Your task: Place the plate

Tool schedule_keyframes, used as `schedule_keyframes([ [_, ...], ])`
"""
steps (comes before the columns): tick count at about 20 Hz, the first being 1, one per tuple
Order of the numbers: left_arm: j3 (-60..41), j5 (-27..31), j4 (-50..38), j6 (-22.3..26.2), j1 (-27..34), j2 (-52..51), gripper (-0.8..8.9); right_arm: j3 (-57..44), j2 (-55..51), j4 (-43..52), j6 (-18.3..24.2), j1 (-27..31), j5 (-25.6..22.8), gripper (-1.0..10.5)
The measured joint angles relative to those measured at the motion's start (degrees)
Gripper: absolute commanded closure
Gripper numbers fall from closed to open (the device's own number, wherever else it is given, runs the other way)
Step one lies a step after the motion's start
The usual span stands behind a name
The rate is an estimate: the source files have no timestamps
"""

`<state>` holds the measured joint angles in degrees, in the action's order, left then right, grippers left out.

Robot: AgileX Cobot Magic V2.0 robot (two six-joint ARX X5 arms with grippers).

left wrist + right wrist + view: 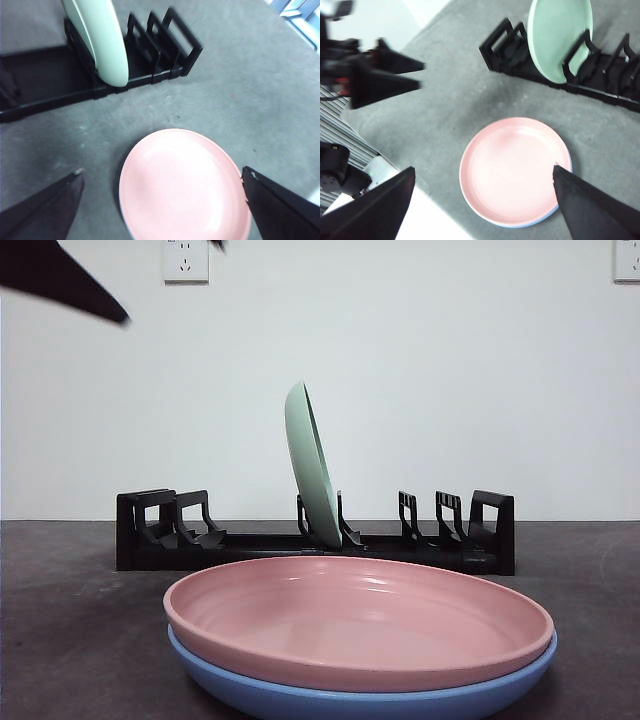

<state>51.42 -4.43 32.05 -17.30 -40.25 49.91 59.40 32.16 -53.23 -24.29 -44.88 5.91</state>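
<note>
The grey worktop (60,620) fills the lower half of the front view. At its bottom centre sits the pink plate (358,620), nested on a blue plate (400,700) whose rim shows just beneath it. Behind them, across the middle of the frame, runs the black rack (315,545), with a green plate (312,465) standing on edge in a centre slot and leaning a little. The slots on either side of it hold nothing.

The pink plate looks like the next one to go into the rack. The likely trouble is the stack. A pincer closing on the pink rim could catch the blue rim too and drag or lift both. The plate could also slip, since the rims are smooth and shallow. On the way to a slot, a careless swing could knock the leaning green plate over.

Both arms hang above the stack and touch nothing. The left pincer (162,182) is spread wide and empty, with the pink plate between its jaws at the lower centre of its own view. The right pincer (482,185) is also wide apart and empty, framing the same plate. The other arm shows at the upper left of the right wrist view. In the front view only a dark tip crosses the upper left corner
</note>
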Motion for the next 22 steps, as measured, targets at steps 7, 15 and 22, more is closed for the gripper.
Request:
schedule_keyframes([
  [7,9.9,0.0,21.2,3.2,0.0,-5.3,3.14,0.0,0.2,0.4,0.3,0.0,0.2,5.1],
  [15,14.5,0.0,26.1,3.4,0.0,-11.7,3.15,0.6,17.5,12.5,-2.7,1.2,12.7,5.1],
  [22,14.5,0.0,27.8,3.4,0.0,-16.4,3.16,17.0,45.2,18.9,0.3,9.0,24.1,5.1],
])
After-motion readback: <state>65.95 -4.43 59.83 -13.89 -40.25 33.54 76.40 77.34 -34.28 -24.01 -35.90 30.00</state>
